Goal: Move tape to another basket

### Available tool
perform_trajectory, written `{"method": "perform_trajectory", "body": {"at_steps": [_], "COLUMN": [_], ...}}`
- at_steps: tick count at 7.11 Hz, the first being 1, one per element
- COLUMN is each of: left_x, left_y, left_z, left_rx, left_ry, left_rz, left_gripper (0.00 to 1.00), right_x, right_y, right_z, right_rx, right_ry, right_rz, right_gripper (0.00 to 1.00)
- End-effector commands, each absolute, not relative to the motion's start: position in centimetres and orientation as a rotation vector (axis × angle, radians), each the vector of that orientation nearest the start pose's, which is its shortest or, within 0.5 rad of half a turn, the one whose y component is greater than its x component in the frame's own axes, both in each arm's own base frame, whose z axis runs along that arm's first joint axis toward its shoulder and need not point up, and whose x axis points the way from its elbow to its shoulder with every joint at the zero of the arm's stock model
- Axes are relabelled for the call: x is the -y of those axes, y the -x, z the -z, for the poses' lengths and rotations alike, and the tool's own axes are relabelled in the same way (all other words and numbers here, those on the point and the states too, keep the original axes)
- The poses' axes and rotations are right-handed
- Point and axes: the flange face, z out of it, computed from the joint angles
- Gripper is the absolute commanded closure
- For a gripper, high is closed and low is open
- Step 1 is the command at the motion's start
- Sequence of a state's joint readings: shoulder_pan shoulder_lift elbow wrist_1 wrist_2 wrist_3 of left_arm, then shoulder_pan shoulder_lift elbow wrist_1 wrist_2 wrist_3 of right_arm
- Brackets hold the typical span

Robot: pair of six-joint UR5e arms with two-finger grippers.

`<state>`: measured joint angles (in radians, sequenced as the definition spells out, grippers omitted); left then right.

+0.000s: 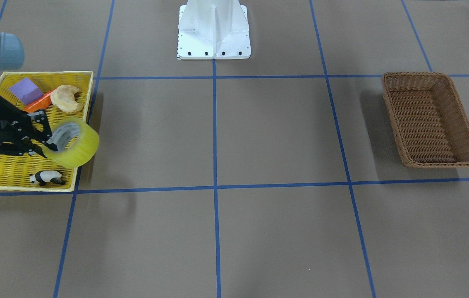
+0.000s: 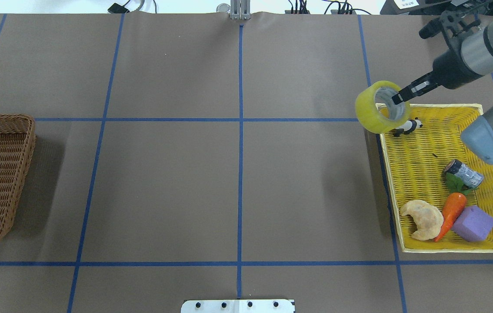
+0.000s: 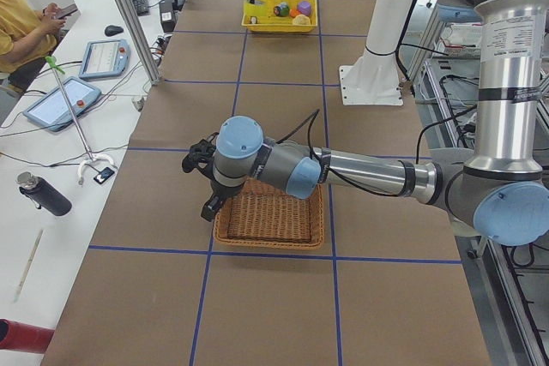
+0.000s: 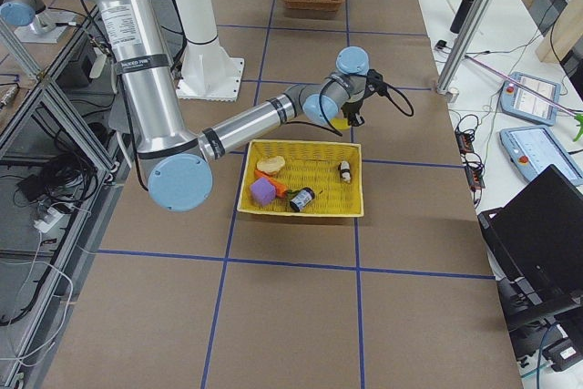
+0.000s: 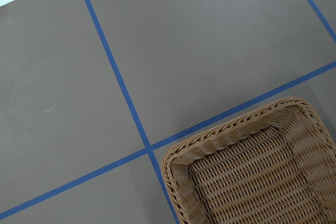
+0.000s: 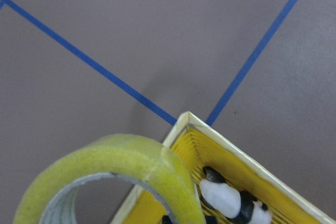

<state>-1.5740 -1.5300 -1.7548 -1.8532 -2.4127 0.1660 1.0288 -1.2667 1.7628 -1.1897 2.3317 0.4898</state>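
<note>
The right gripper (image 1: 49,145) clamps one wall of the yellow tape (image 1: 80,150), held above the yellow tray (image 1: 44,73) corner. The wicker basket (image 1: 414,75) lies well apart from it. The left gripper (image 3: 199,160) hovers beside that basket; whether it is spread or closed cannot be told.

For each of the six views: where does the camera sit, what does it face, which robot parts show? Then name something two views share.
Front-facing: across the table, facing the robot's base; right tool gripping the tape.
Overhead: behind the robot, looking down; right arm shows.
Exterior left: table's end; left arm near, by the basket.
Exterior right: opposite end; right arm near.
Left wrist: down on the basket's corner; no body.
Right wrist: over tape and yellow tray; no body.
Shared: front-facing and overhead both show the tape.
</note>
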Motion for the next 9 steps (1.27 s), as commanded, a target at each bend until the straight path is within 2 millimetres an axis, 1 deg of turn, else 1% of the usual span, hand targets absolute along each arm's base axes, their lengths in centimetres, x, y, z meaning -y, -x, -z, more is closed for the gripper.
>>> {"method": "perform_trajectory", "body": {"at_steps": [1,2,3,4,5,6,7,8,9], "left_x": [49.8,50.9,52.0,52.5,52.7,52.7,52.2,51.3,50.3], "left_y": [2.3,0.5,-2.8,-7.1,-11.7,-15.6,-18.3,-20.1,-21.8], "left_z": [-52.6,-50.1,-46.8,-43.3,-39.5,-35.3,-32.7,-30.6,-28.5], "left_rx": [-0.908,-0.954,-1.026,-1.107,-1.194,-1.277,-1.338,-1.391,-1.459], "left_ry": [-0.459,-0.472,-0.472,-0.456,-0.427,-0.398,-0.374,-0.370,-0.359], "left_rz": [-0.346,-0.303,-0.257,-0.234,-0.210,-0.191,-0.185,-0.198,-0.204], "left_gripper": [0.01,0.01,0.01,0.01,0.01,0.01,0.01,0.01,0.01], "right_x": [52.0,50.4,48.9,47.1,45.3,43.5,42.1,40.8,39.7], "right_y": [34.4,37.1,39.9,42.9,45.2,47.0,48.3,49.5,50.7], "right_z": [-24.6,-21.2,-17.7,-14.8,-12.5,-11.5,-10.9,-10.5,-9.4], "right_rx": [1.124,1.151,1.178,1.192,1.213,1.253,1.292,1.296,1.302], "right_ry": [-0.347,-0.359,-0.381,-0.420,-0.454,-0.493,-0.532,-0.559,-0.587], "right_rz": [0.255,0.217,0.171,0.124,0.096,0.058,0.014,-0.005,-0.019], "right_gripper": [1.00,1.00,1.00,1.00,1.00,1.00,1.00,1.00,1.00]}}
